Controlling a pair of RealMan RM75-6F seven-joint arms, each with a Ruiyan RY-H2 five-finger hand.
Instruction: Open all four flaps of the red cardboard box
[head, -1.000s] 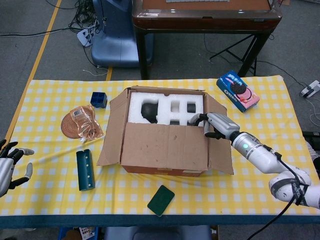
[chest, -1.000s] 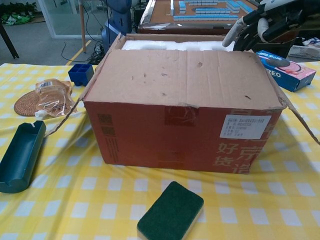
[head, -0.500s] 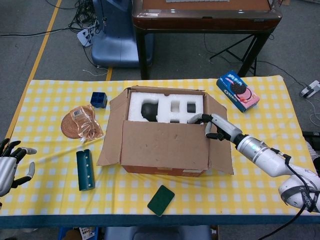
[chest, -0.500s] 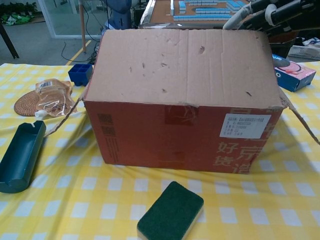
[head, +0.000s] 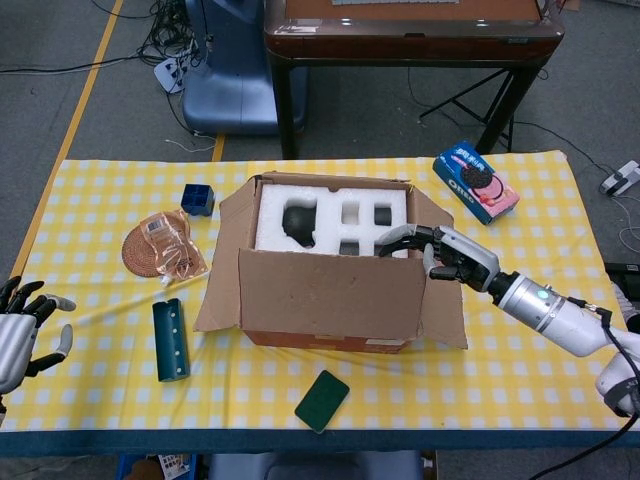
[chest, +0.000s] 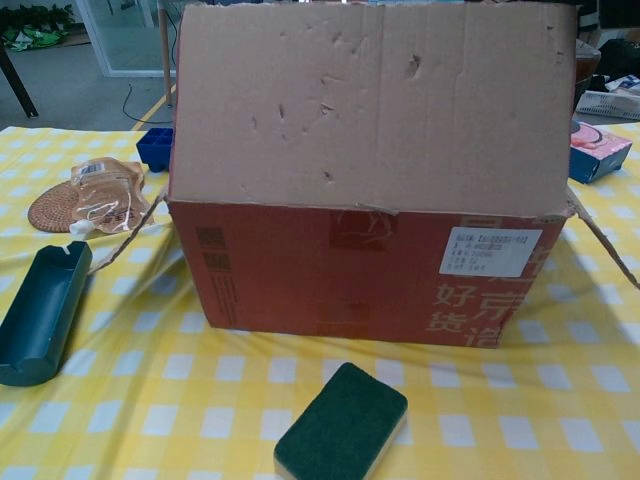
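Observation:
The red cardboard box (head: 330, 342) (chest: 350, 270) sits mid-table with white foam (head: 330, 215) and a dark object showing inside. Its left flap (head: 222, 280), right flap (head: 445, 318) and far flap (head: 330, 180) are folded outward. The near flap (head: 325, 295) (chest: 370, 100) stands about upright. My right hand (head: 450, 258) reaches in from the right, its fingers (head: 398, 238) hooked over that flap's upper right corner; the chest view hides it behind the flap. My left hand (head: 20, 335) hovers at the table's left front corner, fingers spread, holding nothing.
A teal holder (head: 170, 340) (chest: 40, 310) lies left of the box and a green sponge (head: 321, 400) (chest: 342, 422) lies in front. A blue cube (head: 197, 199) and a packet on a woven coaster (head: 160, 245) sit at the left. An Oreo box (head: 476, 181) is at the back right.
The near flap has swung up from leaning over the box opening to standing upright. My right hand has risen with it. The left hand barely moved.

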